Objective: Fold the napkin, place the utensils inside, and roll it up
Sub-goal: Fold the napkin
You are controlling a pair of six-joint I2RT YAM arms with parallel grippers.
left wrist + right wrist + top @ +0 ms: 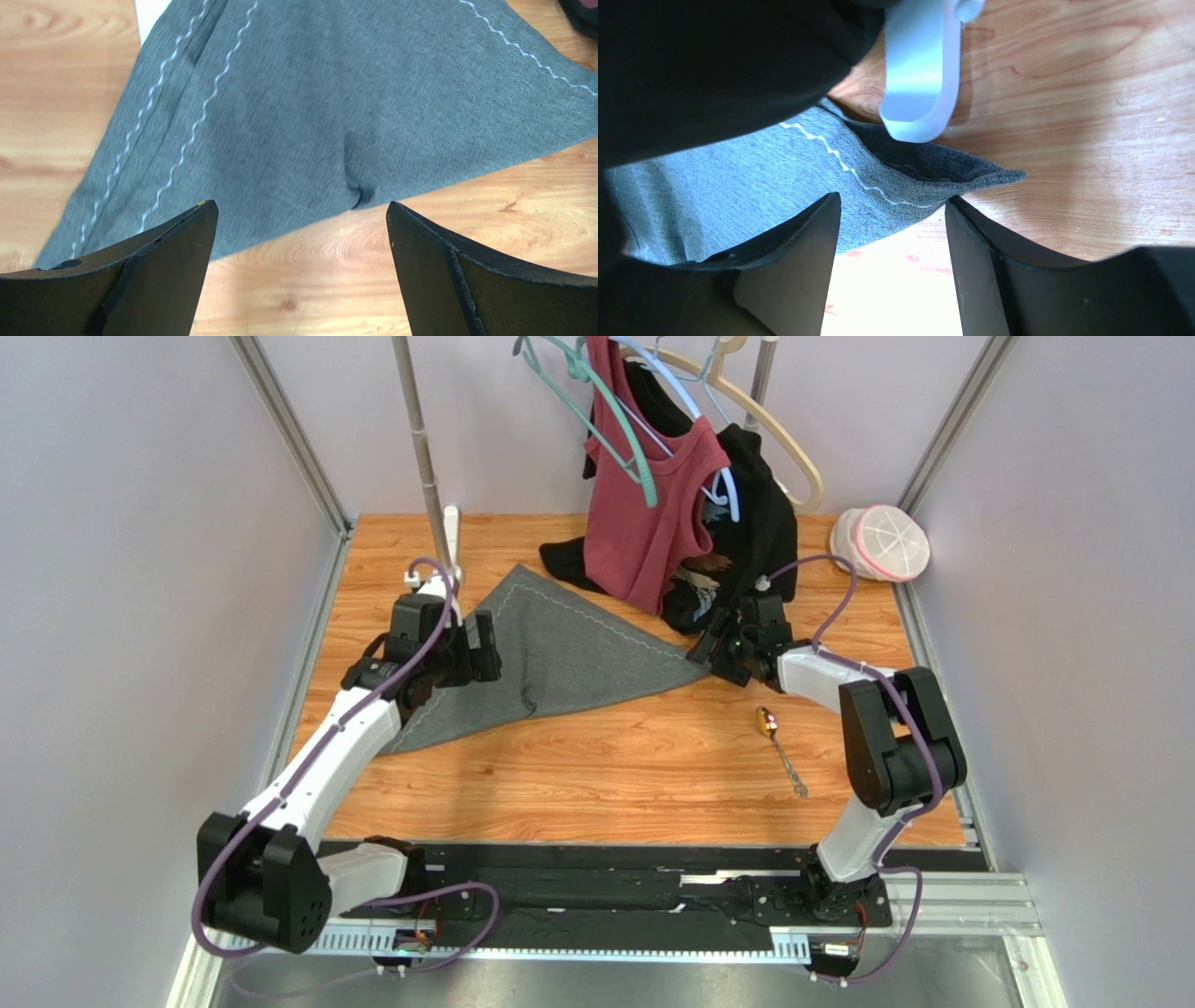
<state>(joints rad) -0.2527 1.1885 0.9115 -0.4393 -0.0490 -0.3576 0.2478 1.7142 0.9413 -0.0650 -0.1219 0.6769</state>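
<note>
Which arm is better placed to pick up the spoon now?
Right. The spoon lies on the right side, close to the right gripper; the left gripper is over the left part of the napkin, farther away.

My overhead view looks down from high behind the rig over the whole orange wooden worktop [631, 784]; both wrist cameras sit close, facing the dark grey stitched napkin [337, 119] all three share.
</note>
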